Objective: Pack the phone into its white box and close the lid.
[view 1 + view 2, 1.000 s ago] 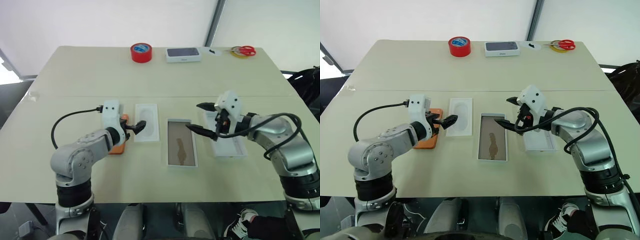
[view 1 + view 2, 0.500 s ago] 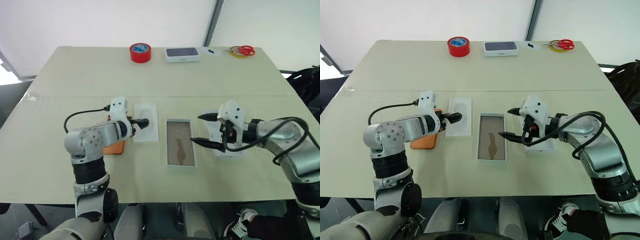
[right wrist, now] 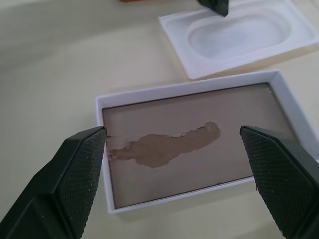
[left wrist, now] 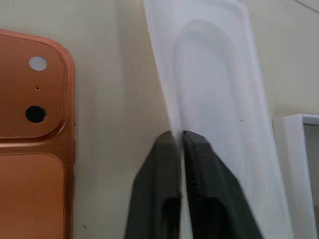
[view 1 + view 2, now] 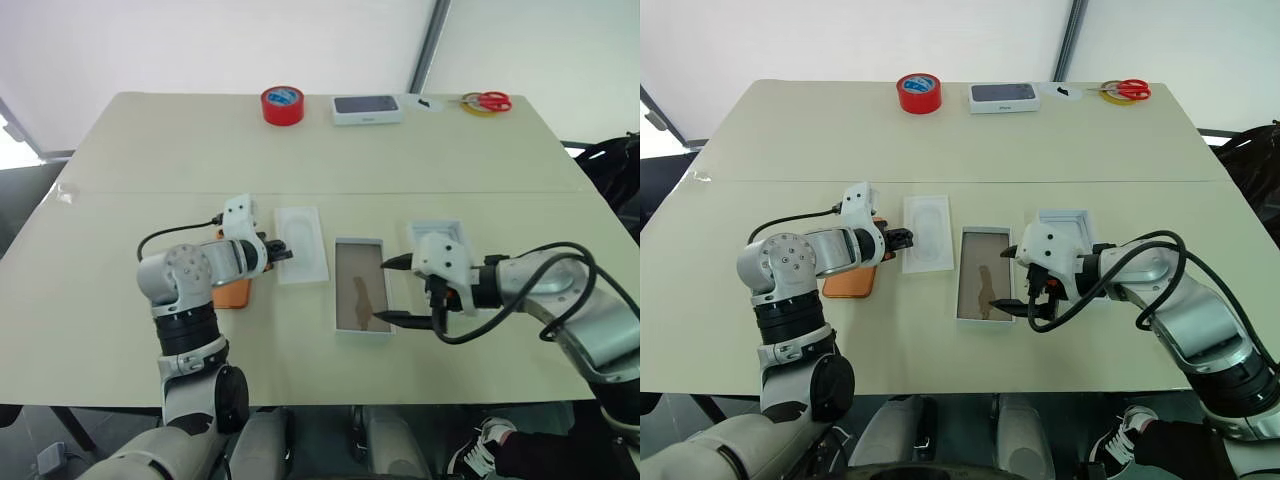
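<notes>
While my left gripper (image 4: 178,137) is clenched, its two black fingers pinch the long edge of the flat white card (image 5: 301,257) with the oval outline, at the card's 9 o'clock side. At 9 o'clock from that gripper, the phone (image 4: 30,129) lies face down on the table (image 5: 150,150), orange back up, its lens cluster visible in the left wrist view, just beside the card but not touching it.

My right gripper (image 3: 174,149) is released, fingers spread wide, hovering at the 3 o'clock side of the white box (image 5: 361,299) with a fingertip near each end of it. That box lies open at the table's middle, its brownish-tan floor bare apart from a darker blotch. At 1 o'clock from it, the lid (image 5: 1064,224) rests with its pale inside up, partly behind my right arm.

Along the table's 12 o'clock edge sit a red tape roll (image 5: 282,105), a white box with a dark top (image 5: 367,108) and red-handled scissors (image 5: 487,101).
</notes>
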You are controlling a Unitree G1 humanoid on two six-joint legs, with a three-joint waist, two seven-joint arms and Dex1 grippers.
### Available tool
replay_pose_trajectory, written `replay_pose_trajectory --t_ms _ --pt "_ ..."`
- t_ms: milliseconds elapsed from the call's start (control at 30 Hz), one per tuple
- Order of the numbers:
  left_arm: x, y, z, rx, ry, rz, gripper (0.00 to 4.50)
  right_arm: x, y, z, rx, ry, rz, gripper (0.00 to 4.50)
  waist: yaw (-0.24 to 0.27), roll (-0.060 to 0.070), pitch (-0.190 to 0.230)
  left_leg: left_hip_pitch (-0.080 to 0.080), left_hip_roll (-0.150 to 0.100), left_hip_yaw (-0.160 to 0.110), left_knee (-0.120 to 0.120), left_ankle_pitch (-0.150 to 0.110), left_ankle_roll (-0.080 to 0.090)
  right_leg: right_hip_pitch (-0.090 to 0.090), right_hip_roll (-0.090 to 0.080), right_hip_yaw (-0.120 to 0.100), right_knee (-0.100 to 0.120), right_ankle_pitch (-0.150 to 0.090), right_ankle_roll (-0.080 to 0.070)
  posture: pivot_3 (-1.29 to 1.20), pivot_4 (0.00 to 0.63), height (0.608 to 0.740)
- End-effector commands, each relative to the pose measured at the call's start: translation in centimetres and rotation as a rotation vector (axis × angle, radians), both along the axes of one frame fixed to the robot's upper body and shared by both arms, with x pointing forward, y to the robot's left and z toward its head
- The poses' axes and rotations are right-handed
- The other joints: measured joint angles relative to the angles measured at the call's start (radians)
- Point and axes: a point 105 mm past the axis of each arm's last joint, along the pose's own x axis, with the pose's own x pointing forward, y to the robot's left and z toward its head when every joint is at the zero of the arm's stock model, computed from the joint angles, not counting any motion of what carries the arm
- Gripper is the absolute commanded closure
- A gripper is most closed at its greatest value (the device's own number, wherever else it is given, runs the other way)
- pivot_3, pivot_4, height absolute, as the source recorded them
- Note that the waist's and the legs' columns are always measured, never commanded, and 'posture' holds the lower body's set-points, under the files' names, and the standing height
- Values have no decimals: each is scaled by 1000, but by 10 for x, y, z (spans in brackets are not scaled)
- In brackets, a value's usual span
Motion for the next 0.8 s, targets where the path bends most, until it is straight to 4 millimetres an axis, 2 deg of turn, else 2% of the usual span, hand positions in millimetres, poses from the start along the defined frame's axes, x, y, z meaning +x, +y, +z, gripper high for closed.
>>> replay_pose_trajectory --t_ms 33,200,333,367,400,467,633,800 --pt "4 6 10 -30 -39 48 4391 -8 13 6 -54 0 41 0 -1 0 0 0 0 0 0 0 0 0 0 0 0 0 0 0 150 732" --pt "7 2 29 -116 -100 48 4391 -21 28 -14 -119 72 97 0 2 0 0 0 0 -1 0 0 0 0 0 -1 0 0 0 0 150 732" --pt "6 2 36 -134 -122 41 4391 -17 29 -36 -201 98 72 0 0 0 0 -1 -1 0 0 0 0 0 -1 -1 0 0 0 0 150 732" --pt "6 2 37 -136 -126 42 4500 -16 29 -41 -219 100 62 530 0 0 0 -1 -1 -1 0 0 0 0 -1 -1 0 0 0 0 150 732" --pt "5 3 38 -137 -129 43 4500 -15 30 -44 -229 103 53 746 0 0 0 -1 -1 -1 0 0 0 0 -1 -1 0 0 0 0 150 732" --pt "4 6 39 -134 -136 46 4500 -16 32 -47 -237 106 52 1691 0 0 0 -1 0 -1 0 0 0 0 -1 -1 0 0 0 0 150 732" --pt "4 13 43 -164 -153 74 4500 -14 34 -46 -244 89 64 4307 0 0 0 -1 0 -1 0 0 -1 0 -1 -1 0 0 0 0 150 732" --pt "5 29 53 -196 -192 122 4500 -11 43 -40 -241 -7 151 4417 -1 0 0 -1 -1 -1 0 0 -1 0 -1 -1 0 0 0 0 150 732"
